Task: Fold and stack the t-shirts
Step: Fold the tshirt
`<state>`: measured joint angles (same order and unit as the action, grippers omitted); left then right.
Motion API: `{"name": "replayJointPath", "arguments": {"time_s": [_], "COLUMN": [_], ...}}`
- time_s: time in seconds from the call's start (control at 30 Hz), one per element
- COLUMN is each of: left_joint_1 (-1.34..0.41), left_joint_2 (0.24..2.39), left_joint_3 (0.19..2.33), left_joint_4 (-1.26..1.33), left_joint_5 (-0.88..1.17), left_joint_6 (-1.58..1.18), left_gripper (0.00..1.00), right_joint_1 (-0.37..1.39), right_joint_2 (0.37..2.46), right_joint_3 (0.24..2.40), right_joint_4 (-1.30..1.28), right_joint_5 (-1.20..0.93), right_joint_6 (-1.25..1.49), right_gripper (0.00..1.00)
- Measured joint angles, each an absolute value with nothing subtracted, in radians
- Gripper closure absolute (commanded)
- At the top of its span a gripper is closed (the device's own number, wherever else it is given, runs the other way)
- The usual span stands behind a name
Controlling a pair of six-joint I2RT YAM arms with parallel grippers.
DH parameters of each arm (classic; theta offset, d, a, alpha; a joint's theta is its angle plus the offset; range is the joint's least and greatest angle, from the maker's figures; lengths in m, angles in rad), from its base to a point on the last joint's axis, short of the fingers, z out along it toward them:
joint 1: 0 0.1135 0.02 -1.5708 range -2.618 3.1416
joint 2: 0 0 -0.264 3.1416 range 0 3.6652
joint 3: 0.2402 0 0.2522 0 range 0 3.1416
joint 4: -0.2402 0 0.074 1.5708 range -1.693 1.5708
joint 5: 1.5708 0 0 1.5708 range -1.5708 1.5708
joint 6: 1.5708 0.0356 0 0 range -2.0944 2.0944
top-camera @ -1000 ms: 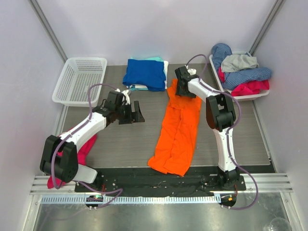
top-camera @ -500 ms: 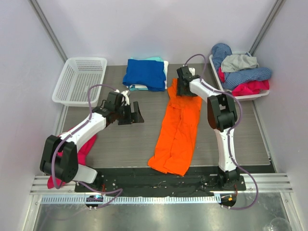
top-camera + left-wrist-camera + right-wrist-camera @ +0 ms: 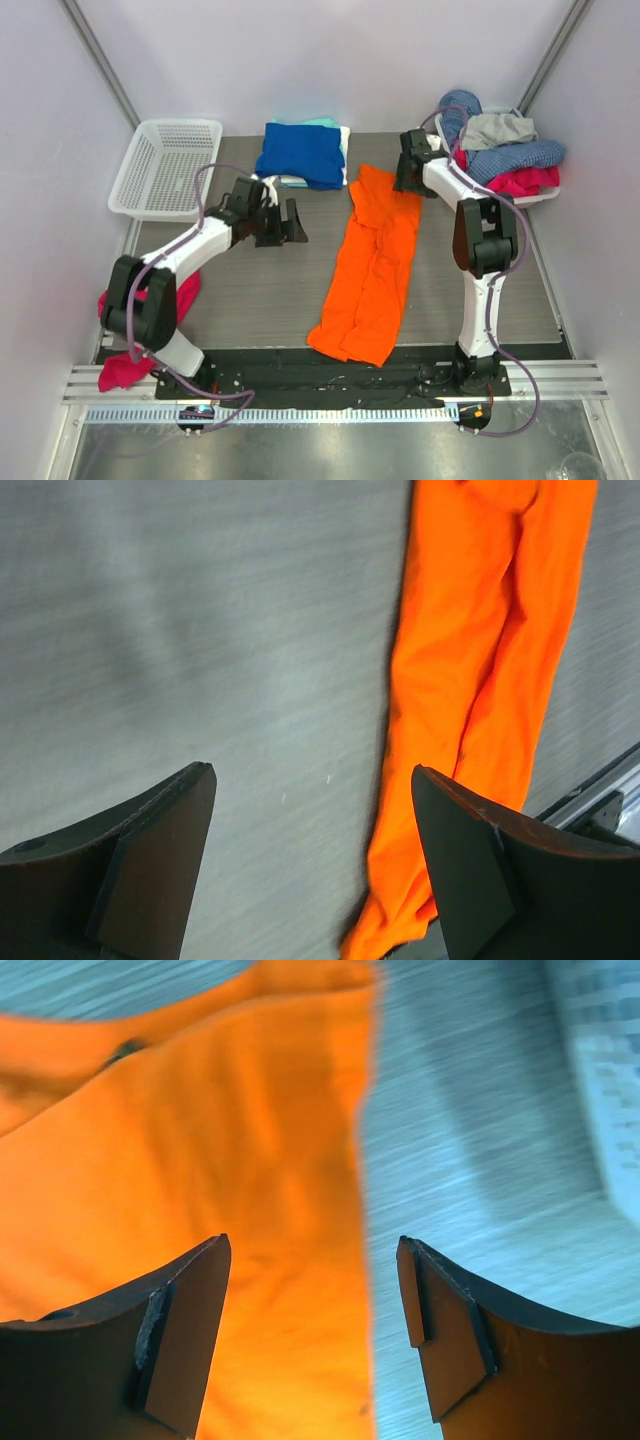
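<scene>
Grey wood-grain tabletop (image 3: 260, 290) fills the floor of a pale-walled booth, and the orange t-shirt (image 3: 370, 270) lies across its middle as a long lengthwise-folded strip, its far end near the stacked shirts and its wider, rumpled near end by the black base rail. The right gripper (image 3: 312, 1242) hangs over the strip's far right corner with its jaws spread wide and nothing in them; the cloth's edge runs between the fingers, one over orange, one over bare table. The left gripper (image 3: 312, 772), also gaping and empty, sits over bare table to the left, apart from the shirt. At the far edge a blue t-shirt (image 3: 300, 153) tops the stack, a white basket (image 3: 165, 165) beside it; a tub (image 3: 500, 200) of heaped clothes stands far right.
</scene>
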<state>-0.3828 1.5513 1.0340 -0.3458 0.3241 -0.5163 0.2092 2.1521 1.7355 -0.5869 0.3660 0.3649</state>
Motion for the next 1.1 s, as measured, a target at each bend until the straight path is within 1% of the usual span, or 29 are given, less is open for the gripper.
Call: {"name": "replayJointPath", "arguments": {"time_s": [0.17, 0.27, 0.3, 0.4, 0.43, 0.53, 0.63, 0.97, 1.1], "left_joint_1": [-0.398, -0.427, -0.441, -0.477, -0.486, -0.508, -0.513, -0.521, -0.531], "left_joint_2": [1.749, 1.883, 1.929, 2.037, 2.074, 2.167, 2.228, 2.339, 2.362], "left_joint_3": [1.235, 1.391, 1.443, 1.556, 1.588, 1.651, 1.68, 1.848, 1.885], "left_joint_4": [-0.321, -0.336, -0.335, -0.348, -0.35, -0.361, -0.389, -0.416, -0.416], "left_joint_5": [0.334, 0.324, 0.323, 0.327, 0.332, 0.349, 0.36, 0.388, 0.39], "left_joint_6": [-0.49, -0.459, -0.451, -0.431, -0.43, -0.426, -0.426, -0.438, -0.438], "left_gripper": [0.16, 0.22, 0.29, 0.4, 0.46, 0.53, 0.56, 0.56, 0.59], "right_joint_1": [0.153, 0.141, 0.14, 0.142, 0.142, 0.142, 0.142, 0.135, 0.133], "right_joint_2": [2.132, 2.132, 2.132, 2.13, 2.128, 2.121, 2.115, 2.114, 2.114], "right_joint_3": [1.706, 1.701, 1.701, 1.701, 1.701, 1.701, 1.701, 1.701, 1.701], "right_joint_4": [-0.587, -0.588, -0.588, -0.588, -0.588, -0.588, -0.587, -0.588, -0.588], "right_joint_5": [0.359, 0.35, 0.347, 0.331, 0.327, 0.312, 0.304, 0.281, 0.277], "right_joint_6": [0.37, 0.372, 0.373, 0.374, 0.375, 0.378, 0.381, 0.395, 0.395], "right_gripper": [0.25, 0.25, 0.25, 0.25, 0.25, 0.25, 0.25, 0.25, 0.25]}}
